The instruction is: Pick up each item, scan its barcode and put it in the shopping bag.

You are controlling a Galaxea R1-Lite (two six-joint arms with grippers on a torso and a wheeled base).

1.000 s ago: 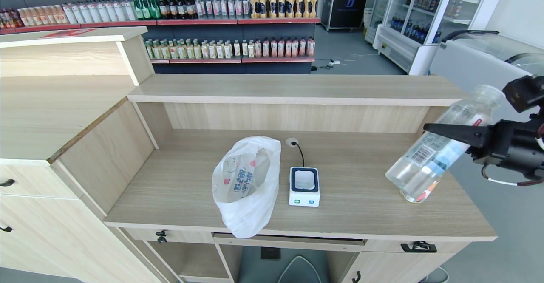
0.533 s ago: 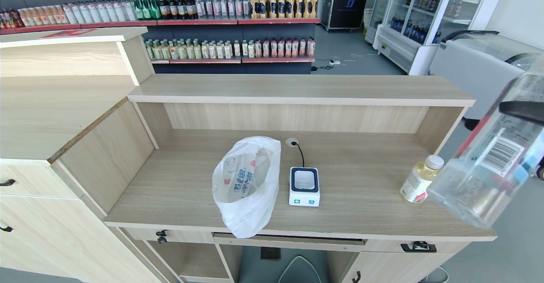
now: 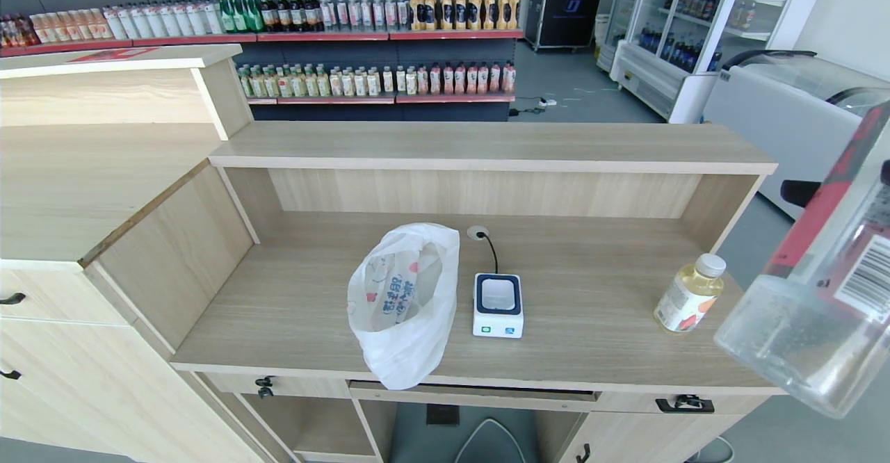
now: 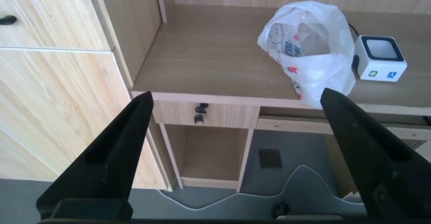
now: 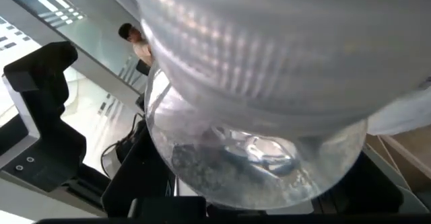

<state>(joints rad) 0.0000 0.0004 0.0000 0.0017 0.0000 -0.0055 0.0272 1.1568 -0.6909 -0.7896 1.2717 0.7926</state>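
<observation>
Compared with a second ago, the shopping bag (image 3: 403,303) and the scanner (image 3: 498,304) lie as they did. The clear bottle (image 3: 827,303) has changed place. It was tilted over the worktop (image 3: 591,341) well to the right of the scanner, hiding what stood behind it. Now it hangs farther right of the scanner and much nearer the head camera, past the worktop's right end. That has uncovered the small bottle (image 3: 688,295).

Count with me, left to right:
- One white shopping bag sits just beside the scanner on its left, mouth open, with one printed packet (image 3: 393,296) inside.
- One scanner sits with its cable (image 3: 490,249) running back to a hole in the worktop.
- There are two bottles. The small one has yellowish liquid and a white cap, and stands upright well to the right of the scanner. The clear one is in the air beyond it, tilted base-down, with its barcode label (image 3: 866,275) facing the head camera.

The left gripper (image 4: 237,95) hangs well left of the scanner, out in front of the worktop's front edge. Its jaws are spread wide with nothing between them and touching nothing. The right gripper (image 5: 259,197) is far right of the scanner, and its jaws are clamped on the clear bottle, whose neck end looms large in the right wrist view.
</observation>
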